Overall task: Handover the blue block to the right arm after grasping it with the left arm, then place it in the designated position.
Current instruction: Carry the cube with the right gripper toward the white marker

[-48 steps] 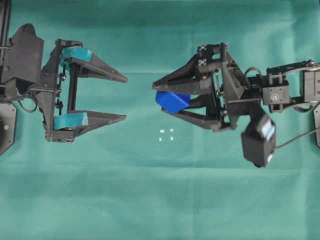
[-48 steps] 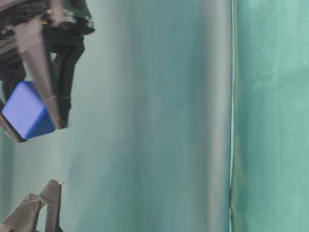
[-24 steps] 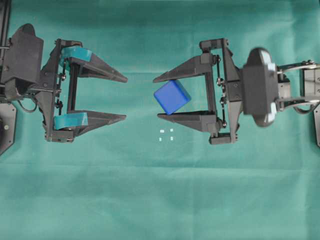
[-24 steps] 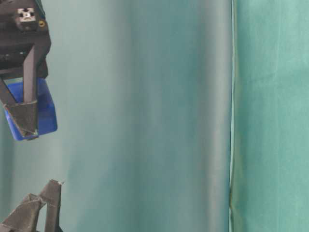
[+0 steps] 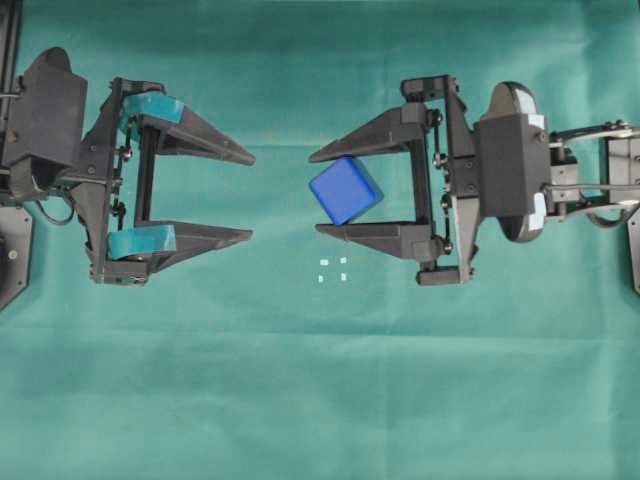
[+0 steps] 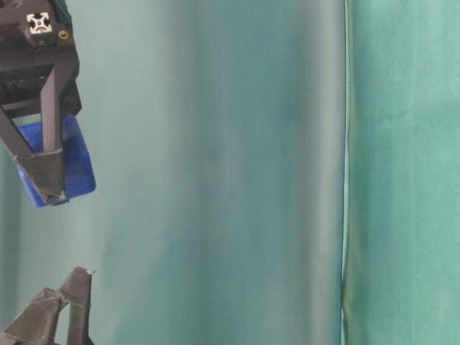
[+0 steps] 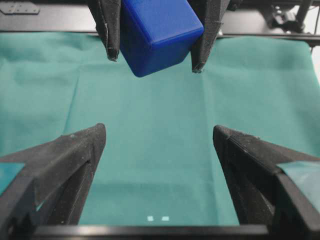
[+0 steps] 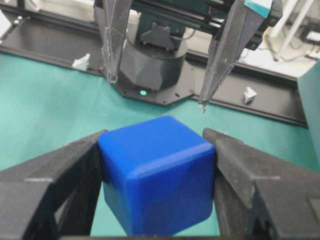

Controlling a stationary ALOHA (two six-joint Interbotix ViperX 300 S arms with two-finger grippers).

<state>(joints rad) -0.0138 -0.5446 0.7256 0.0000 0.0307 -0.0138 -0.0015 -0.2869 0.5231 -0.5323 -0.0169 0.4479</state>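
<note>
The right gripper is clamped on the blue block, one black finger against each side; the cube sits tilted between the tips, clear of the green cloth. In the table-level view a finger covers part of the block and the frame edge cuts off the gripper body. The right arm reaches in level from the right. Just below the lower finger lie the white marks of the designated position. Well to the left, apart from the block, the left gripper stands spread wide and empty, its arm level too.
</note>
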